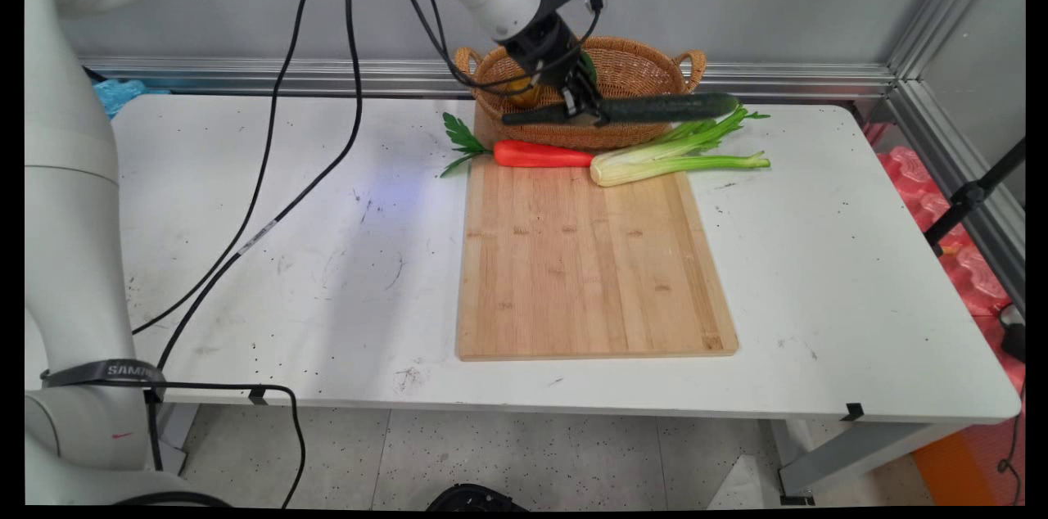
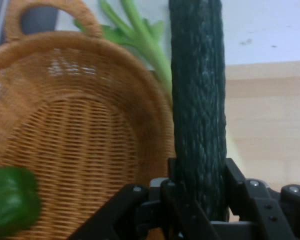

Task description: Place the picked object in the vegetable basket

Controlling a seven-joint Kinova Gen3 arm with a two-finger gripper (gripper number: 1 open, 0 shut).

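One cucumber (image 1: 622, 109) being held clamped in gripper (image 1: 583, 108), level over basket (image 1: 639, 65) rim; carrot (image 1: 542, 154), celery (image 1: 671, 159) lying at board's (image 1: 589, 265) twelve o'clock edge.

We see a dark green cucumber (image 1: 647, 108) with a bumpy, speckled skin between the fingers of the black gripper (image 1: 588, 111). The wicker basket (image 1: 647, 65) is golden brown, woven in fine ribbed rows. In it lies something bright green (image 2: 10, 202) and something yellow-orange (image 1: 524, 89). The carrot (image 1: 542, 154) is orange-red with green leaves. The celery (image 1: 667, 160) runs from pale cream to light green. The cutting board (image 1: 589, 257) is pale tan, striped with wood grain. The table (image 1: 327, 257) is white, flecked with dark specks.
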